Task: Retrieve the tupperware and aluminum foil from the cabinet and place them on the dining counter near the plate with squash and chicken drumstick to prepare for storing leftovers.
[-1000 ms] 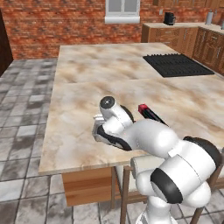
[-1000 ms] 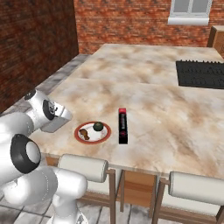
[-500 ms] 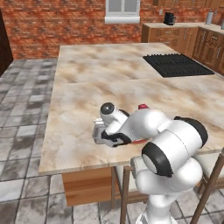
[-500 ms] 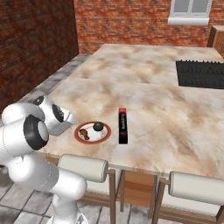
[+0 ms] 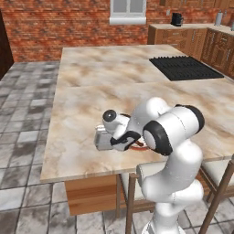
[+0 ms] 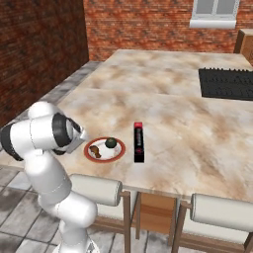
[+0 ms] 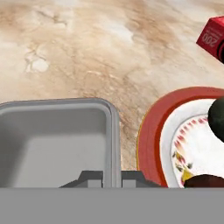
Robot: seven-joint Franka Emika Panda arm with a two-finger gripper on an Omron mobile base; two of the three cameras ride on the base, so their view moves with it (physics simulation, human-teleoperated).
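The grey tupperware [image 7: 52, 140] sits low at the dining counter [image 5: 91, 91], just left of the red-rimmed plate [image 7: 151, 140] with squash and drumstick. My gripper [image 7: 112, 176] is shut on the tupperware's right wall, one finger inside and one outside. From the left base, the tupperware [image 5: 101, 139] shows beside my gripper [image 5: 112, 140], near the counter's front edge. The black aluminum foil box [image 6: 139, 142] lies right of the plate [image 6: 104, 149]; its red end [image 7: 213, 37] shows in the hand view. Wooden cabinets show at the back right from the left base.
A black cooktop [image 5: 185, 67] is set into the counter's far right. Two padded stool backs [image 6: 96, 189] stand against the counter's front edge. Bare marble stretches behind the plate. A brick wall with a window [image 5: 129, 9] is at the back.
The hand has lowered the tupperware a little, and the arm's elbow has swung forward over the counter edge. Plate and foil box have not moved.
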